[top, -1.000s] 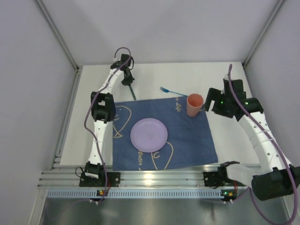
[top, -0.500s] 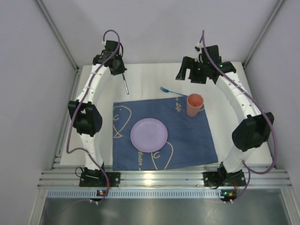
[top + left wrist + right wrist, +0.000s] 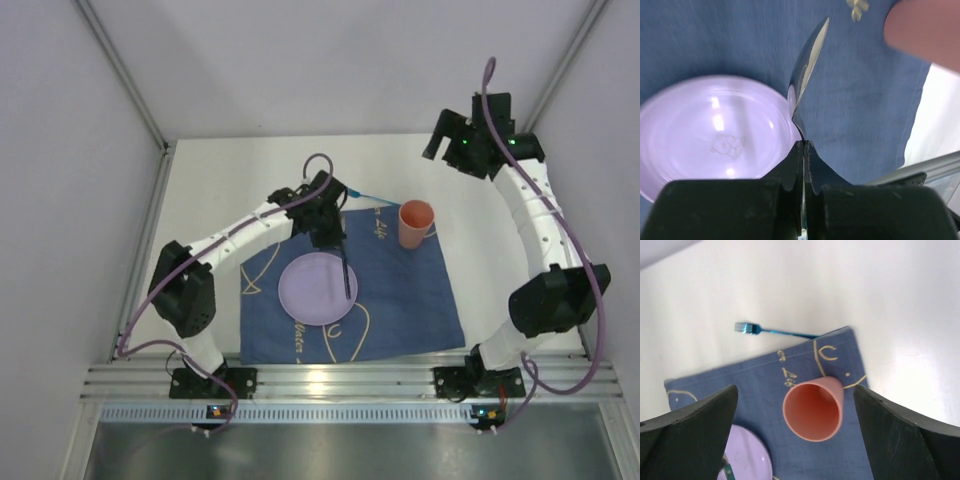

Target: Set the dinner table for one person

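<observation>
Over cloth (image 3: 400,290) mid-tabletop, L gripper (image 3: 803,147) pinches knife (image 3: 807,75) by its handle end, blade above right rim of plate (image 3: 305,285) (prob. light, stiff, slick metal); R gripper (image 3: 455,145) gapes empty nr far-right corner of dinner table (image 3: 220,180).

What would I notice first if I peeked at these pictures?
The round lilac plate in the middle of the blue cloth catches the eye first. The left hand pinches a shiny knife, with its blade by the plate's right edge. An orange cup stands near the cloth's far right corner, and a blue fork lies on the white table just beyond the cloth.
</observation>
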Motion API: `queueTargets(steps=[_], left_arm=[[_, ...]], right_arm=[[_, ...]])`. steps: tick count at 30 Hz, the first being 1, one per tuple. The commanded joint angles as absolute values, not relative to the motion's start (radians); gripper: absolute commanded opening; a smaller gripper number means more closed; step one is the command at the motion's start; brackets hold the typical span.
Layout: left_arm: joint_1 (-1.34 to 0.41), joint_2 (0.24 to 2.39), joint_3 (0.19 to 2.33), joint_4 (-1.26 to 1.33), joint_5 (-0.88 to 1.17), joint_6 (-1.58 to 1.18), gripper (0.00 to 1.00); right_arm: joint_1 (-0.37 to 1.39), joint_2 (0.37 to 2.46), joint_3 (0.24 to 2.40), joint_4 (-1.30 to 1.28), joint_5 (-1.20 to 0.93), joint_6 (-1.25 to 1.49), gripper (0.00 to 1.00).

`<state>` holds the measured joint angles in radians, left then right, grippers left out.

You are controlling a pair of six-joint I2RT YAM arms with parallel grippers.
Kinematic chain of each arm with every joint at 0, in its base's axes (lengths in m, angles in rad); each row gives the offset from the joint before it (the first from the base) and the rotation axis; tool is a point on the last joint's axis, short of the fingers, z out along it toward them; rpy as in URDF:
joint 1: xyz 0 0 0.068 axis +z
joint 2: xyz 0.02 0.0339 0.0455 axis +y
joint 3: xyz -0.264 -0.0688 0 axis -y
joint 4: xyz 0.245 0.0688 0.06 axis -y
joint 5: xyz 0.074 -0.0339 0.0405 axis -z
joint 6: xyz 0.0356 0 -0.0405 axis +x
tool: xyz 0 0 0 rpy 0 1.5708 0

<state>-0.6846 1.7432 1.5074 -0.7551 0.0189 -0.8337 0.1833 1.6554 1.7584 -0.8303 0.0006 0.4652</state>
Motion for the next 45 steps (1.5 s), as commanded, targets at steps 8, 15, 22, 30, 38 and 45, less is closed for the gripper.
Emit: queueTargets(steps=[8,15,22,30,38,45], left_arm=[[-0.87,1.868,1.483,-0.529,0.069,-1.066,0.0],[-0.911,1.999,1.566,-0.541,0.107,-1.066,0.26],[-0.847,1.936,1.635,-0.584,0.064,-1.0,0.63],[-0.602,2.101,1.863,-0.566,0.139,-0.934,0.61],[-0.511,2.437,2.215,-0.51,0.248,-1.008,0.6],[-0.514,2.543,2.287,-0.508,0.293,-1.06,0.57]], right_arm=[[0.015,1.393,1.585,-0.853,0.069,0.439,1.0],[-0.054,1.327,1.479,-0.851,0.046,0.416,1.0],[-0.06,1.286,1.43,-0.85,0.038,0.411,1.0],[-0.061,1.23,1.367,-0.851,0.008,0.423,1.0],[-0.061,1.161,1.27,-0.853,0.026,0.422,1.0],[-0.071,1.132,1.203,-0.851,0.055,0.407,1.0]])
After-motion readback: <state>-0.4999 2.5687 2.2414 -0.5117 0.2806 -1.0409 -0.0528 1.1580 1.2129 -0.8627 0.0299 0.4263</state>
